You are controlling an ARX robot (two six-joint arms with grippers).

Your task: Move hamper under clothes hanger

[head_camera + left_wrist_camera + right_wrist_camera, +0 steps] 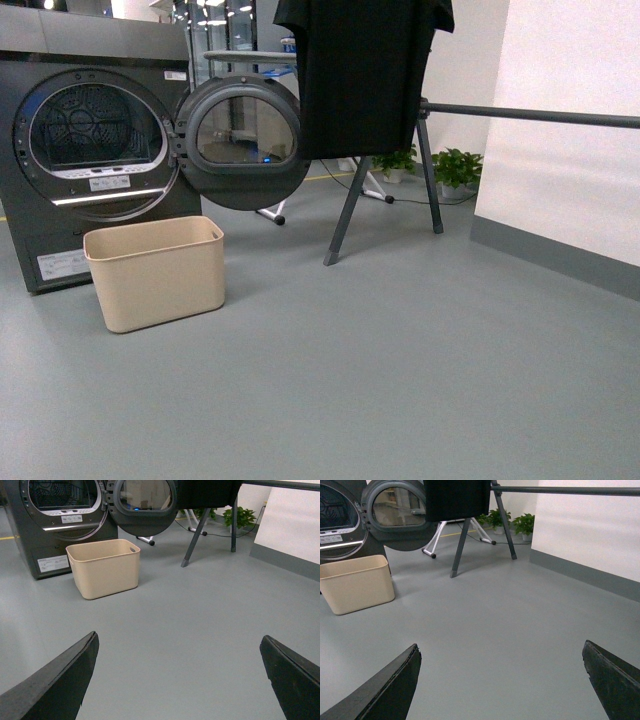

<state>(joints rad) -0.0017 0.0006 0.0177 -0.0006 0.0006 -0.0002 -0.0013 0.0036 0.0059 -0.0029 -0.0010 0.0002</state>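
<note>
**Hamper (155,272) stands by open dryer, apart from clothes hanger**

Front view: the beige bin sits on the grey floor (400,380) just before the dryer (90,150), below its swung-open door (240,140). The clothes hanger (530,115), draped with a black garment (360,75), stands well to the right, potted plants (458,167) behind its legs.

Left wrist view: the left tool (179,637) is spread wide above bare floor, the hamper well ahead.

Right wrist view: the right tool (500,646) is likewise apart, facing the hanger's legs.
</note>
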